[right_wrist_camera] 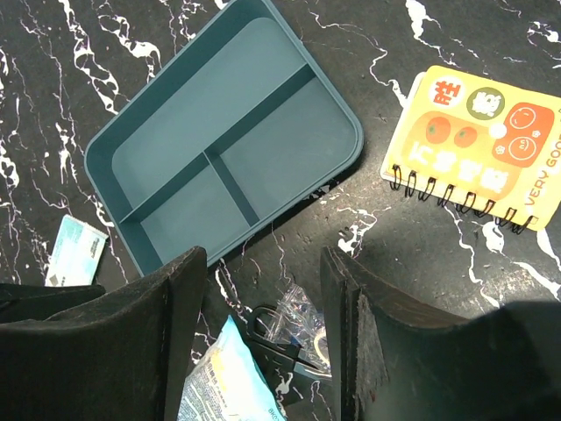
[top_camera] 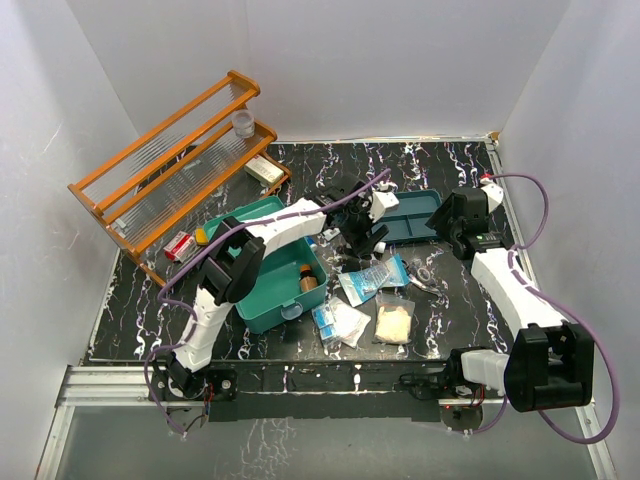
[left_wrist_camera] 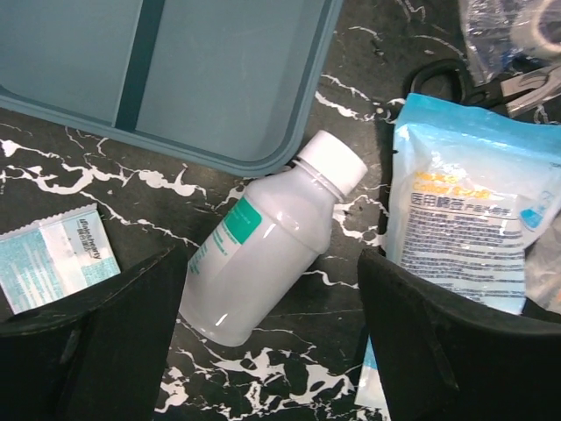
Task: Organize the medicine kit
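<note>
Pincer check: both open, nothing held.
Left gripper (left_wrist_camera: 272,289) stands wide, a white bottle (left_wrist_camera: 272,237) lying between its fingers, untouched. Right gripper (right_wrist_camera: 263,289) gapes halfway, empty, above a compartment tray's (right_wrist_camera: 166,158) edge. Medicine kit (top_camera: 268,310) sits behind the left gripper, under its arm.

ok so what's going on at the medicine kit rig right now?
The left arm stretches across the table, its claw open on either side of a white bottle that lies on its side next to the teal tray; no grip yet. The right claw hangs open and empty above that tray, with a spiral notebook beside it. The medicine kit sits open with a brown bottle inside. A blue pouch and small packets lie loose beside it.
</note>
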{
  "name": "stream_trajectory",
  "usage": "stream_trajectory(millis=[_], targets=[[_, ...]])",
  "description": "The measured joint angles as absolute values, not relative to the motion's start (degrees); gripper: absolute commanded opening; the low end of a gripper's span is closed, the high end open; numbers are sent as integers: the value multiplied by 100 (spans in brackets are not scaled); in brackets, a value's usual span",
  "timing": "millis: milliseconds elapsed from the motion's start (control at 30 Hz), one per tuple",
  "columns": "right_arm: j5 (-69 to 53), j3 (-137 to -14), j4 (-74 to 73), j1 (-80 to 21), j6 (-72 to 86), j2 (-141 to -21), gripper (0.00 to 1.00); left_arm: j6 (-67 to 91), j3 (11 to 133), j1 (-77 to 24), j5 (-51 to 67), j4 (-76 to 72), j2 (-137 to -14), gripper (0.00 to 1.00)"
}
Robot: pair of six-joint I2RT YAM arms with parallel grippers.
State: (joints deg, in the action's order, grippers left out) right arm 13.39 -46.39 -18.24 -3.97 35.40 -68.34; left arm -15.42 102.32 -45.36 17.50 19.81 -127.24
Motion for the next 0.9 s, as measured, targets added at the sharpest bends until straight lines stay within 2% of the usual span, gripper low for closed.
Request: stream_trajectory(millis=[100, 267, 400, 500, 567, 800, 900], targets=[[1330, -4650, -1828, -397, 3520, -6893, 51, -1529, 10230, -4539, 1564, 1929, -12781, 60], [1330, -4674, -1828, -397, 3492, -6945, 50, -1544, 10003, -4578, 1129, 1839, -12807, 52], [1330, -4674, -1828, -397, 3487, -6973, 50, -1516, 9929, -4628, 993, 1846, -12807, 53], [1328, -4674, -1831, -397, 3487, -6982, 49, -1474, 9929, -4659, 961, 1844, -12807, 63], [1328, -4674, -1828, -397, 3485, -6982, 49, -1428, 9931, -4676, 958, 1863, -12809, 64], [1328, -4674, -1828, -403, 3472, -6982, 49, -1299, 10182, -4742, 943, 2014, -12975, 60], [1328, -4674, -1828, -412, 3470, -6982, 49, -1267, 10248, -4766, 939, 2034, -13006, 52]])
